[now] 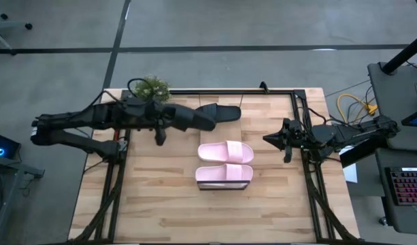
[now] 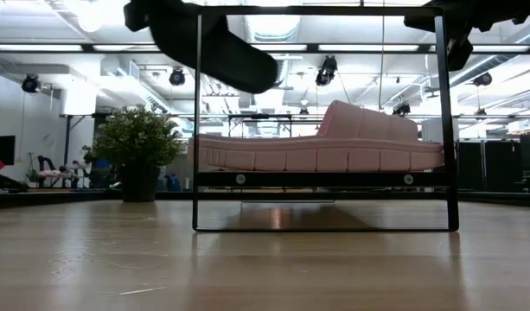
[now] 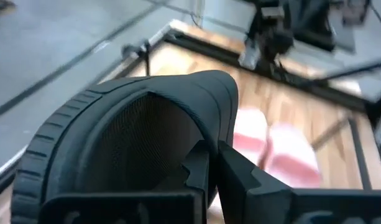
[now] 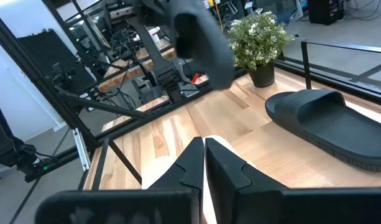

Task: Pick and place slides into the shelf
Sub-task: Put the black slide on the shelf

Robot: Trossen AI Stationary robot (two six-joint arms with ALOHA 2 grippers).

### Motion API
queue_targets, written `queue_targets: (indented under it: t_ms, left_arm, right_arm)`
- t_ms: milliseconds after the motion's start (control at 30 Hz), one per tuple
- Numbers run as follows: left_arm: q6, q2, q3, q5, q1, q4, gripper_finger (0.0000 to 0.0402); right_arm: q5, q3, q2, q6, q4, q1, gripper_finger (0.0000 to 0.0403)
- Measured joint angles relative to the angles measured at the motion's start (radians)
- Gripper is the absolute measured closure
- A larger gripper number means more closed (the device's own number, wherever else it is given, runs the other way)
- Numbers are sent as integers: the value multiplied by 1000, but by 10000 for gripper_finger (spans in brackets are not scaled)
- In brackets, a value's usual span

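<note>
- left gripper (image 1: 171, 119): clenched on one black slide (image 1: 194, 120), carried clear of the table, above the far part of the tabletop (image 1: 160, 204), beside the other black slide (image 1: 220, 113).
- left wrist view: held black slide (image 3: 134, 143) fills most of the frame, ribbed sole edge visible, fingers (image 3: 199, 171) closed against its strap; pink slides (image 3: 274, 146) blurred farther off on the wood.
- low view: held black slide (image 2: 217, 47) hangs tilted near the top of the frame, above shelf level.
- second black slide: lying flat near the far edge of the table, close to the small potted plant (image 1: 151, 88); also seen in the right wrist view (image 4: 330, 127), sole down, strap up.
- two pale pink slides: placed side by side at the table's middle, one (image 1: 226, 152) farther, one (image 1: 224, 175) nearer, touching or nearly so.
- low view: pink slide (image 2: 321, 147) rests on the shelf (image 2: 321, 180), a board held in a thin dark frame.
- right gripper (image 1: 268, 139): at the right side of the table, well apart from the pink slides, grasping nothing; in the right wrist view the fingers (image 4: 193, 162) stand pressed together.
- potted plant: upright at the far left corner of the table, visible in the low view (image 2: 137, 147) and right wrist view (image 4: 258, 40).
</note>
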Motion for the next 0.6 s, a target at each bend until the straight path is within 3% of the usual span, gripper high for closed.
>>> queue_targets:
  t_ms: [300,600]
  left_arm:
    - [-108,103,-27,-17,11,261,401]
    - [-263,247,-29,14,21,397,401]
  right_arm:
    - [0,0,0,0,0,0,394]
    - [0,0,0,0,0,0,394]
